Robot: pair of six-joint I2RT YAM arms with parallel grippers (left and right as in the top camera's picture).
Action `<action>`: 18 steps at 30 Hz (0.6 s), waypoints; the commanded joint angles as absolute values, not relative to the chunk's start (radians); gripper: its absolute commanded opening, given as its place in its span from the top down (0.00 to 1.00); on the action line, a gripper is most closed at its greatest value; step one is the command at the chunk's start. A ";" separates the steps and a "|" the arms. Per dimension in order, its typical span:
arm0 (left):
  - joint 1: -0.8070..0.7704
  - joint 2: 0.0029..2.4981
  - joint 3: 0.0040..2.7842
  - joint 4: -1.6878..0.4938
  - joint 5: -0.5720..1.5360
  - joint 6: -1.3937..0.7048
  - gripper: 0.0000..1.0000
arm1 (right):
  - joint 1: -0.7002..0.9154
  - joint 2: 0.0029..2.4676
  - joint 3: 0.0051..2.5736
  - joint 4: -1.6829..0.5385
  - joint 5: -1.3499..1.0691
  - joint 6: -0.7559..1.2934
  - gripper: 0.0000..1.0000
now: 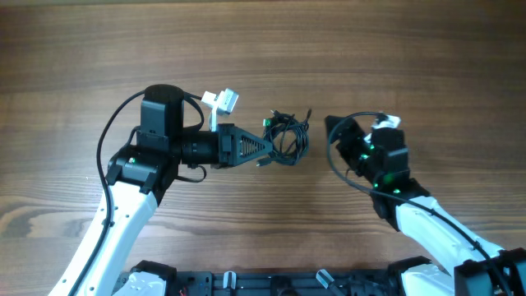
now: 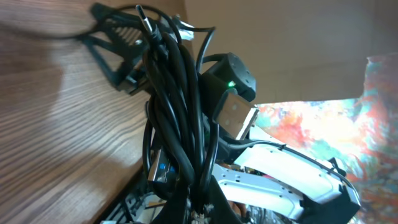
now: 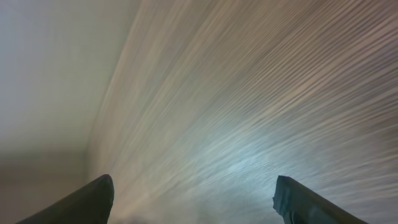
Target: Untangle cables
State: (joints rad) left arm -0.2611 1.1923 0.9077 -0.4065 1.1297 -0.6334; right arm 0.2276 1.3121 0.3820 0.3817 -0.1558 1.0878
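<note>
The cables bunch at the tip of the left pincer, which is clamped tight on them, a short gap away from the right pincer. The left wrist view alone shows the loops close up, hiding that pincer's fingers. The right wrist view shows its fingers spread wide and empty over a blurred table.

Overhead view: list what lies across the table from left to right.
In order: left arm → left pincer → cables → right pincer → right arm.
</note>
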 commanded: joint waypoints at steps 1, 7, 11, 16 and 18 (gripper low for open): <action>-0.266 1.176 0.914 -0.399 1.059 -0.617 0.96 | 0.170 1.326 0.386 0.379 -0.126 1.016 0.13; -0.266 1.176 0.914 -0.400 0.931 -0.617 0.96 | 0.107 1.326 0.386 0.371 -0.123 0.994 0.08; -0.266 1.176 0.914 -0.400 0.822 -0.617 0.96 | 0.086 1.326 0.386 0.338 -0.123 0.995 0.06; -0.266 1.176 0.914 -0.409 0.791 -0.617 0.96 | 0.077 1.325 0.386 0.309 -0.218 0.995 0.05; -0.266 1.176 0.914 -0.432 0.790 -0.617 0.96 | 0.077 1.317 0.386 0.310 -0.278 0.994 0.00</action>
State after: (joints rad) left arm -0.2611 1.1923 0.9077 -0.4133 0.8249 -0.6331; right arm 0.0811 1.3121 0.3820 0.3092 -0.1757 1.0134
